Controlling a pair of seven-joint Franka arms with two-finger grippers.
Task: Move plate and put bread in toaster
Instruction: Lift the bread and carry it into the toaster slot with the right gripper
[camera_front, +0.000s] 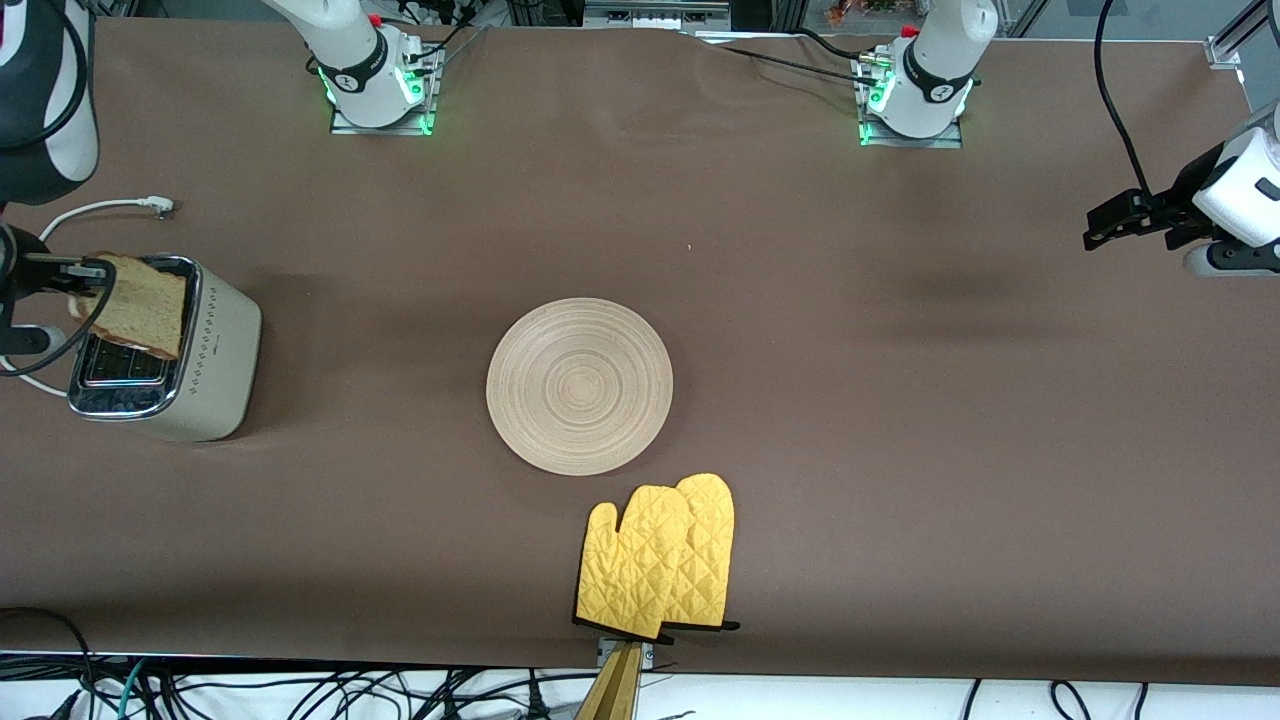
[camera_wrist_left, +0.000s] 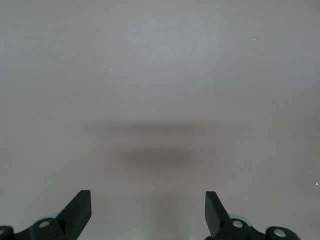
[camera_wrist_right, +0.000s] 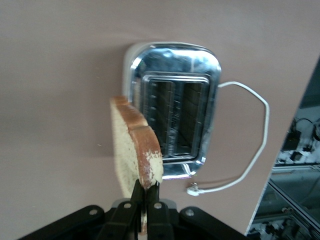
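**A:** How many things lay on the brown table (camera_front: 900, 420)?

**B:** I counted one plate (camera_front: 579, 386), one toaster (camera_front: 165, 352), one slice of bread (camera_front: 140, 303) and two yellow oven mitts (camera_front: 657, 562). There were also two arms, each with one gripper.

**A:** Where was each in the front picture?

**B:** The plate sat flat near the middle of the frame, with nothing on it. The two mitts lay overlapping just below it, at the lower centre, nearer the front camera and apart from the plate's rim. The toaster stood at the middle left of the frame, toward the right arm's end of the table, with its two slots facing up and its one white cord (camera_front: 105, 207) trailing off above it.

**A:** And the bread?

**B:** It was up in the air over the toaster's chrome top, held upright on edge. The right gripper (camera_front: 88, 270), at the left edge of the frame, had its fingers clamped on one crust edge. In the right wrist picture the slice (camera_wrist_right: 135, 147) hung just beside the two slots, over the toaster's (camera_wrist_right: 172, 107) rim rather than inside either slot.

**A:** The other one?

**B:** The left gripper (camera_front: 1128, 217) waited at the upper right of the frame, over bare table, its fingers (camera_wrist_left: 77, 210) spread wide and holding nothing.
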